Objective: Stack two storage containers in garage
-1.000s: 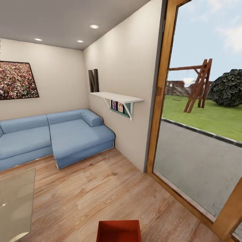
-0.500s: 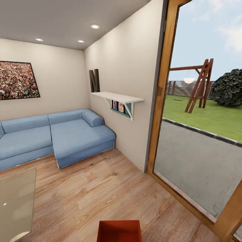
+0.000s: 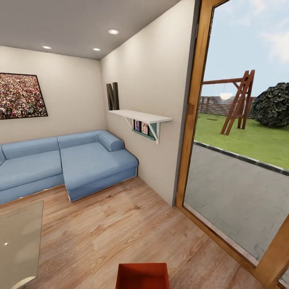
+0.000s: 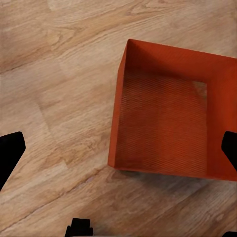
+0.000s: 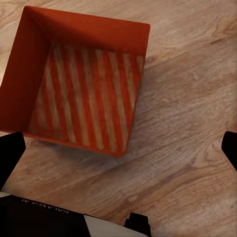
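At the bottom centre of the head frame we see the rim of one orange-red, thin-walled, open-topped storage container (image 3: 142, 275), resting on the light wood plank floor (image 3: 120, 228) of the living room. A blue sectional sofa (image 3: 68, 164) fills the middle left, a speckled framed picture (image 3: 20, 95) hangs at upper left, and a glossy grey low worktop (image 3: 18, 241) cuts the lower left corner.

Left wrist frame: container (image 4: 170, 126) at centre right, upright and empty, mesh-like base visible. Left gripper (image 4: 121, 150) fingers (image 4: 10, 153) sit at opposite frame edges: spread wide, holding nothing.

Right wrist frame: container (image 5: 84, 79) at upper left, base reading as stripes. Right gripper (image 5: 121, 153) fingers (image 5: 10, 158) likewise wide apart, empty.

Both wrist frames show the same one bin.

Judgement: pick-up step, nothing grasped yet. Next move calls for lowering both arms onto opposite walls before closing.
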